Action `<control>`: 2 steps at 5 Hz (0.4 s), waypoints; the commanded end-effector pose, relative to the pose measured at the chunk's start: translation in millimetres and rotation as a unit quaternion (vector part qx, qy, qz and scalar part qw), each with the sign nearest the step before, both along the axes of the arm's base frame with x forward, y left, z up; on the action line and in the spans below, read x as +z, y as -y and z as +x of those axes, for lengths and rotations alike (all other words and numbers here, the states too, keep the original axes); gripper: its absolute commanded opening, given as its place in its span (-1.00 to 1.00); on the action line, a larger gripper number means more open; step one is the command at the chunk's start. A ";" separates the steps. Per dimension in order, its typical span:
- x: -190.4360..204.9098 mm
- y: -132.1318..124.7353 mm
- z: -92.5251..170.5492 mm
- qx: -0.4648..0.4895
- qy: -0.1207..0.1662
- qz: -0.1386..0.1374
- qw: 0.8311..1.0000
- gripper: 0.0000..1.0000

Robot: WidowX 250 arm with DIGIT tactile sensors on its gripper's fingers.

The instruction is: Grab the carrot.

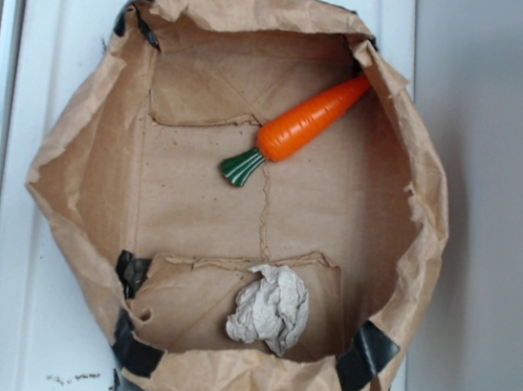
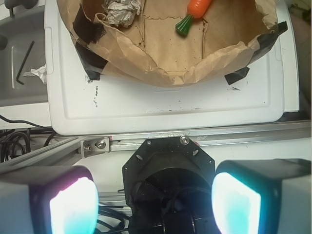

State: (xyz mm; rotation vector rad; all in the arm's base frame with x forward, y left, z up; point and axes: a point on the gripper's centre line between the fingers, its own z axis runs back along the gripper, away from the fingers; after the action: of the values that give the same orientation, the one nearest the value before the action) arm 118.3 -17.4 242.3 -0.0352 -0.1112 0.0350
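Note:
The carrot (image 1: pixel 310 120) is glossy orange with a dark-green stem end. It lies slanted in the far right part of a brown paper bag (image 1: pixel 88 124), tip toward the bag's upper right corner. The wrist view catches only its thick end and stem, the carrot (image 2: pixel 195 9) sitting at the top edge. My gripper (image 2: pixel 155 202) is open, its two glowing pads wide apart with nothing between them. It hovers over the robot's black base, well away from the bag. The gripper does not show in the exterior view.
A crumpled grey-white paper ball (image 1: pixel 271 308) lies in the bag's near part. The bag is held by black tape (image 1: pixel 366 354) on a white board (image 1: pixel 23 318). A metal rail (image 2: pixel 195 139) runs between board and robot base. An Allen key (image 2: pixel 24 61) lies left of the board.

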 end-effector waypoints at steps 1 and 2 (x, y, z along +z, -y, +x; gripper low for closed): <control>0.0 0.0 0.0 0.000 0.000 0.000 1.000 1.00; -12.0 2.3 50.0 0.056 0.044 0.013 0.997 1.00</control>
State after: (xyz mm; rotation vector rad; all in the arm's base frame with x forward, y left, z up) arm 168.3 -17.0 222.5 -0.0001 -0.1759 0.1552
